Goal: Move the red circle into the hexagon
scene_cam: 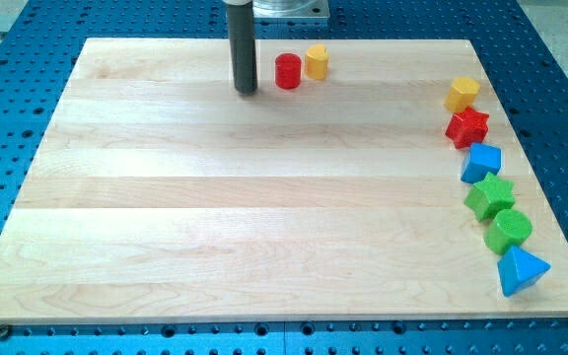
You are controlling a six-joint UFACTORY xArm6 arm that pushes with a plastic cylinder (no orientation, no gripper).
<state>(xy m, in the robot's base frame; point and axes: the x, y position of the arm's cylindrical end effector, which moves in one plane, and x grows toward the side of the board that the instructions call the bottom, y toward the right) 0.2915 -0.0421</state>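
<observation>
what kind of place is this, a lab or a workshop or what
Probably a robotics lab bench. A pale wooden board lies on a blue perforated table, small coloured blocks sit on it, and my tip stands just left of the red circle.

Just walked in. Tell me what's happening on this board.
I'm a single arm with a rod, pushing blocks on a wooden board. My tip sits just to the view's left of the red circle, with a small gap. The yellow hexagon stands close on the circle's other side. Six more blocks line the view's right edge, untouched.
</observation>
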